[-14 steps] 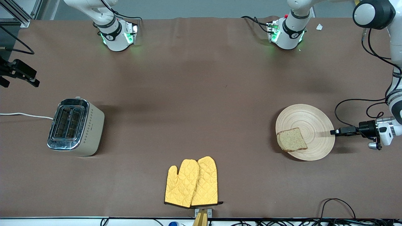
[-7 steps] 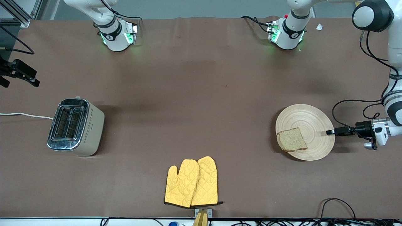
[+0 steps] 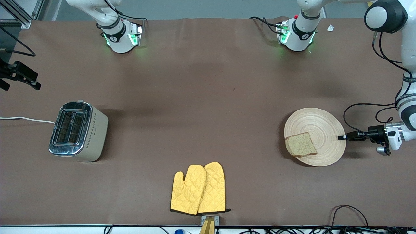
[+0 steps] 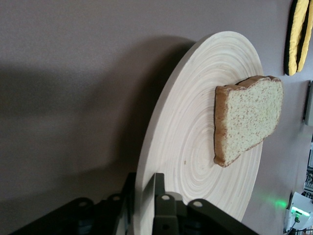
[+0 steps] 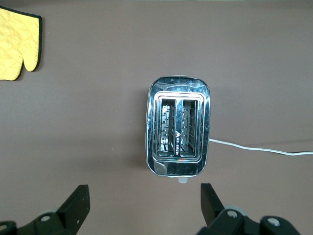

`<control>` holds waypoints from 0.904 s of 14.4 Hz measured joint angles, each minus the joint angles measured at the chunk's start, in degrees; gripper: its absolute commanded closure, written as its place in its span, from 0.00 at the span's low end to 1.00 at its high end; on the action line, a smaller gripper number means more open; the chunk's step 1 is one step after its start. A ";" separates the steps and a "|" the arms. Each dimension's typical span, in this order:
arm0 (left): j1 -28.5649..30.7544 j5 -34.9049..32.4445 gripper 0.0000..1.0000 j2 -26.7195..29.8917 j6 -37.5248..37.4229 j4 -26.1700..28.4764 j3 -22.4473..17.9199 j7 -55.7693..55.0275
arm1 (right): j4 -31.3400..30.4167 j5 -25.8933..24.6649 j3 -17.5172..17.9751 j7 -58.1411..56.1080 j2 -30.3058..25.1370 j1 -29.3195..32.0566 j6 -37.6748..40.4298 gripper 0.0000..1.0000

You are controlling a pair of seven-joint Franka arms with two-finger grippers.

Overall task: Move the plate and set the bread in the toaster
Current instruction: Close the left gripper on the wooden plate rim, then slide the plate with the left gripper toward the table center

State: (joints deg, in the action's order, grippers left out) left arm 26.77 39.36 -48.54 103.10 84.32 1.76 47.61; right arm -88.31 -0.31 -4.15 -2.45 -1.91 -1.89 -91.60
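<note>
Round, flat, pale wooden plate (image 3: 320, 125) with ring grooves, lying toward the left arm's end of the brown table (image 3: 208, 97). On it, at the edge nearer the middle of the table, one squarish slice of brown speckled bread (image 3: 301, 144) with a darker crust, one corner apparently poking just past the rim. Well apart, toward the right arm's end, a boxy two-slot toaster (image 3: 78, 130) with chrome top and cream sides, both slots empty, white cord (image 3: 26, 119) trailing off the table edge. Between the two and nearer the camera, a pair of yellow quilted oven mitts (image 3: 199, 188).

Left gripper (image 3: 341, 137) low at the plate's rim, clenched on it: in the left wrist view, one of its fingers (image 4: 159, 196) above the wood and one below. Right gripper (image 5: 144, 203) waiting high over the toaster, released, fingers spread wide.

Likely step: shifting the plate toward the toaster's end so the right arm can reach the slice.

Risks from here:
- Pinching only one thin spot of a wide disc; could pivot or slip out under its own weight if lifted.
- Any tilt or jerk probably enough to slide the loose slice off the edge.
- If dragged instead, could catch the table covering or bump the mitts.
</note>
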 measured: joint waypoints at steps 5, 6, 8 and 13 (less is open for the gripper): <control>0.41 1.82 1.00 0.18 -1.49 -1.25 0.82 4.70 | 0.00 0.00 0.01 0.00 0.00 0.00 0.02 0.00; 0.55 2.18 1.00 0.27 -1.41 -1.65 1.80 5.41 | 0.00 0.00 0.01 0.00 0.00 0.00 0.02 0.00; 0.68 2.55 1.00 0.52 -0.94 -2.17 5.51 5.55 | 0.00 0.00 0.01 0.00 0.00 0.00 0.03 0.00; 0.01 4.70 1.00 0.98 0.18 -2.21 15.51 -1.93 | 0.00 0.00 0.01 0.00 0.00 0.00 0.04 0.00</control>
State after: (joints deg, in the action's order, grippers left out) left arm 26.78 44.06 -47.56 103.28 82.12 17.27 45.68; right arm -88.31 -0.31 -4.14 -2.45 -1.91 -1.89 -91.56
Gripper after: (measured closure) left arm 0.903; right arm 0.000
